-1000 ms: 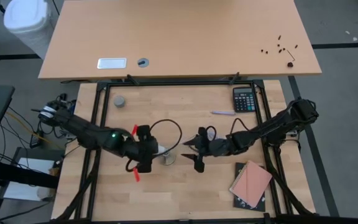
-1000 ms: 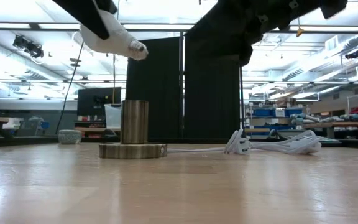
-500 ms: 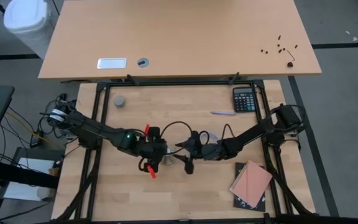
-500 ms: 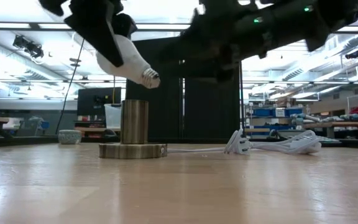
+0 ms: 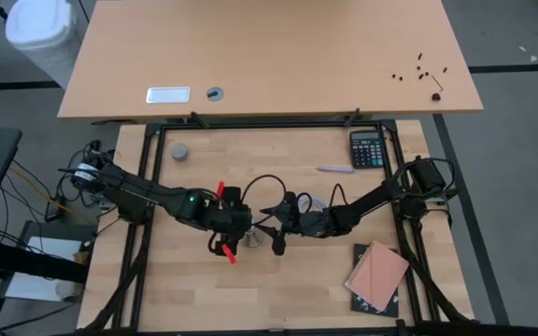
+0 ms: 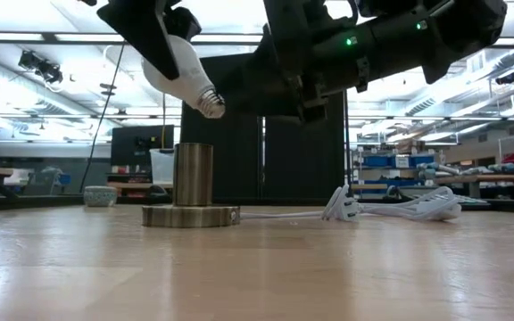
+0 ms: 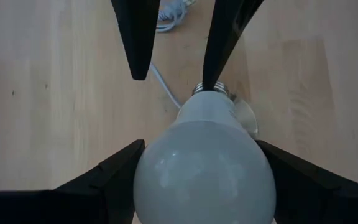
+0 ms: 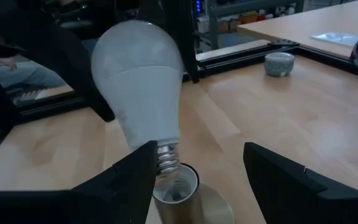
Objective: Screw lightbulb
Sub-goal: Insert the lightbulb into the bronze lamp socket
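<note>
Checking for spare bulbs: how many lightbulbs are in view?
1. The lightbulb is held in the left pincer, tilted just above the brass socket base mid-table. None elsewhere, though the arms could hide something.

The left gripper [image 6: 154, 36] holds the lightbulb [image 6: 178, 78] tilted, its metal screw end pointing down and to the right, above and clear of the brass socket base [image 6: 191, 191] standing on the table [image 6: 257, 267]. The right arm [image 6: 364, 53] hangs beside it. 1 white cord [image 6: 391, 210] lies behind.
</note>
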`<action>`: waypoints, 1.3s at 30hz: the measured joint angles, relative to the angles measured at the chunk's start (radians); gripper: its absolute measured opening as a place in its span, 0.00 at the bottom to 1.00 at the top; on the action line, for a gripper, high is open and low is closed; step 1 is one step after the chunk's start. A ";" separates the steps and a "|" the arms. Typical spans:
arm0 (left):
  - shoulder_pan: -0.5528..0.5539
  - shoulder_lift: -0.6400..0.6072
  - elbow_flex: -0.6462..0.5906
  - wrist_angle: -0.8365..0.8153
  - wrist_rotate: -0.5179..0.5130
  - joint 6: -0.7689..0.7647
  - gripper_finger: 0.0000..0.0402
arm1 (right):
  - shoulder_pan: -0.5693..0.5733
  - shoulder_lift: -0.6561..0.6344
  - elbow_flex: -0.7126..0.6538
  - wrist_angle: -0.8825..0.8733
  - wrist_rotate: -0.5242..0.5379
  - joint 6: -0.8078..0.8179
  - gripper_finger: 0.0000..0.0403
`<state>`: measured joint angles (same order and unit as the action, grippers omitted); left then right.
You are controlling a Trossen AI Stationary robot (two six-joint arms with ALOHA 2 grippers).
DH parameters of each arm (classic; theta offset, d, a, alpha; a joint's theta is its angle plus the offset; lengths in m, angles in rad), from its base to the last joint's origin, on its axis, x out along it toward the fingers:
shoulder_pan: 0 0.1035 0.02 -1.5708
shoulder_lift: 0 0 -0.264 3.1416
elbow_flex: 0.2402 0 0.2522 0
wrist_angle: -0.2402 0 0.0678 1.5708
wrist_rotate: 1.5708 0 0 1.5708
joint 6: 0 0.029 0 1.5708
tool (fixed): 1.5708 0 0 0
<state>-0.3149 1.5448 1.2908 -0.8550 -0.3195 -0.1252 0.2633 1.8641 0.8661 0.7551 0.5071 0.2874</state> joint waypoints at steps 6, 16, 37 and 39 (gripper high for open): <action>0.002 0.000 0.000 0.050 -0.001 0.021 0.71 | -0.005 0.000 0.000 -0.012 0.000 -0.002 0.61; 0.015 0.000 0.000 0.104 -0.023 0.044 0.71 | -0.021 0.000 0.000 -0.061 -0.026 -0.002 0.61; 0.035 0.000 -0.001 0.105 0.070 0.039 0.71 | -0.075 0.000 0.000 -0.071 -0.190 -0.030 0.61; 0.035 0.000 0.000 0.105 0.067 0.040 0.71 | -0.079 0.000 0.000 -0.071 -0.197 -0.036 0.61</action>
<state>-0.2798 1.5448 1.2903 -0.7503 -0.2528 -0.0856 0.1845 1.8641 0.8658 0.6842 0.3102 0.2513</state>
